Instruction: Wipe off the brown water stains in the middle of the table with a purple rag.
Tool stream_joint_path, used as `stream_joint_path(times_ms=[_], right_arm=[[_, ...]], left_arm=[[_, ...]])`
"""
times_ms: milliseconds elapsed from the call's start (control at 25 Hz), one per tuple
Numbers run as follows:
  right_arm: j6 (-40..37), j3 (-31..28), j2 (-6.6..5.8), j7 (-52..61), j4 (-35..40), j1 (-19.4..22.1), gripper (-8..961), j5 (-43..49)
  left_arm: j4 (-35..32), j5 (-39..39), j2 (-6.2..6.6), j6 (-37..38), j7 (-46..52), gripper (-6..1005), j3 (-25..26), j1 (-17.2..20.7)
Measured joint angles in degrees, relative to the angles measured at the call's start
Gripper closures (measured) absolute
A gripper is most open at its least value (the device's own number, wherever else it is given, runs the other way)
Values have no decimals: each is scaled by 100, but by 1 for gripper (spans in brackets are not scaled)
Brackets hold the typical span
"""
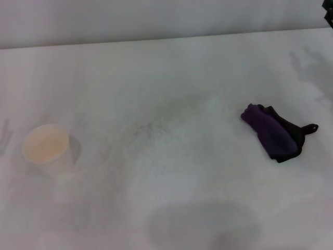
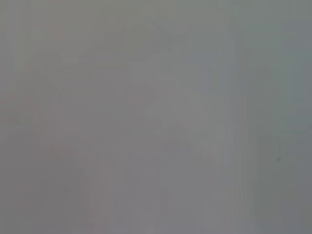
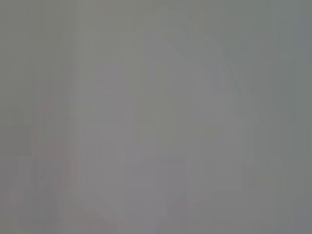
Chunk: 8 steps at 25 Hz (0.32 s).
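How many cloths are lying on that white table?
1: the purple rag lies bunched on the table's right side, far from the white cup at the left.

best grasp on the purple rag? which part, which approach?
Judging from the head view, come straight down on the thick bunched middle of the purple rag, which lies crumpled flat on the table, right side. Skip the thin loop tag. Only a bit of the right hand is in view.
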State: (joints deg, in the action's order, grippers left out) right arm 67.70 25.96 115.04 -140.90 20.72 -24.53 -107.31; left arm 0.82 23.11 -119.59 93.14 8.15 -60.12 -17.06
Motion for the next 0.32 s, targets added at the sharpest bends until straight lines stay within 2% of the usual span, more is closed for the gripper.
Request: stream_joint_path(times_ms=[160,320], right_arm=[[263,-10,22,-899,-495,78,506,-461],[354,-16,25,-1329,-771,110,506,-773]], left_arm=[[-12,-7,9,-32,2,112,0,-9],[1,-15,15,-59,-2,112,0,-28]])
